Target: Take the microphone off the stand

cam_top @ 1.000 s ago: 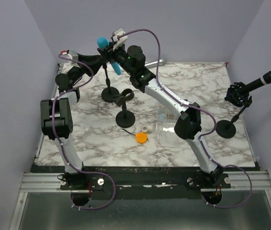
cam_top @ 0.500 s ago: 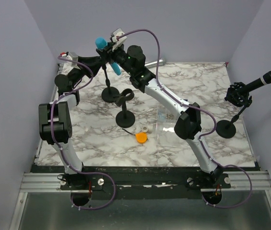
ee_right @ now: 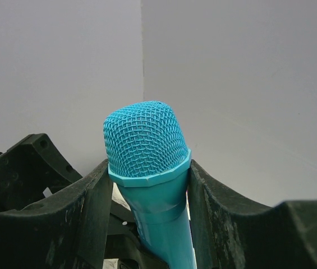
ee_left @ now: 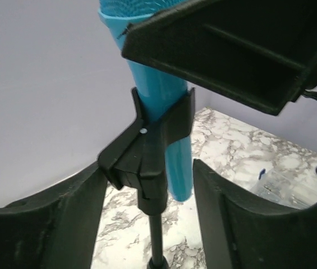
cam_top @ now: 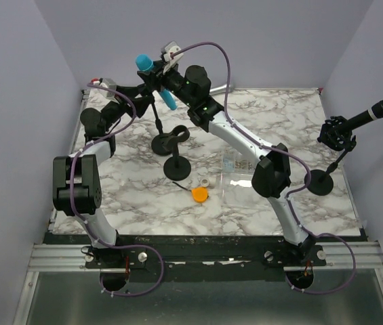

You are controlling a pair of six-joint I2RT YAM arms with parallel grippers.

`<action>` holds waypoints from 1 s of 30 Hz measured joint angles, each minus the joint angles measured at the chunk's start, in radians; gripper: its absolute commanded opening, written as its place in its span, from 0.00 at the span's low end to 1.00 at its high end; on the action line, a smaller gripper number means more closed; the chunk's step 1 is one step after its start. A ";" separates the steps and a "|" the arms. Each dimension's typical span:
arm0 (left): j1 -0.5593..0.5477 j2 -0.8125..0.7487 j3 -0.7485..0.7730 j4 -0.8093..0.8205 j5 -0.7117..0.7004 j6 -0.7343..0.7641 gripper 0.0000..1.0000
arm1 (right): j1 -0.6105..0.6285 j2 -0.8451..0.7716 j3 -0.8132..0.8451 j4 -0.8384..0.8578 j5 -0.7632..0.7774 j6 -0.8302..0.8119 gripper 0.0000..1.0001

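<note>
black microphone (cam_top: pixel 379 110): clipped on far-right stand (cam_top: pixel 322 183) | orange cap (cam_top: pixel 199 194): on marble table (cam_top: pixel 144 203)

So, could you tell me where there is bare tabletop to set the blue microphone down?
Bare: back right, between the right arm and the black microphone's stand; the front strip before the orange disc. Crowded: the centre, with the blue microphone's stand, an empty stand and a clear bag.

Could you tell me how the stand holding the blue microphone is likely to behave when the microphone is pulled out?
The stand probably tips or lifts easily: thin pole, small round base. Its clip wraps the blue microphone closely, so it likely resists. The smooth barrel might slip in the right hand.
</note>
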 measured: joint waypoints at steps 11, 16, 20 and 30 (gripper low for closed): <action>0.015 0.070 0.049 0.067 0.104 -0.052 0.63 | -0.032 -0.058 -0.107 0.056 -0.053 0.033 0.01; 0.017 0.121 0.129 0.097 0.137 -0.089 0.59 | -0.034 -0.058 -0.108 0.056 -0.068 0.040 0.01; 0.016 0.164 0.195 0.117 0.166 -0.130 0.47 | -0.034 -0.058 -0.108 0.056 -0.074 0.040 0.01; 0.014 0.179 0.210 0.144 0.202 -0.166 0.00 | -0.036 -0.058 -0.105 0.064 -0.076 0.045 0.01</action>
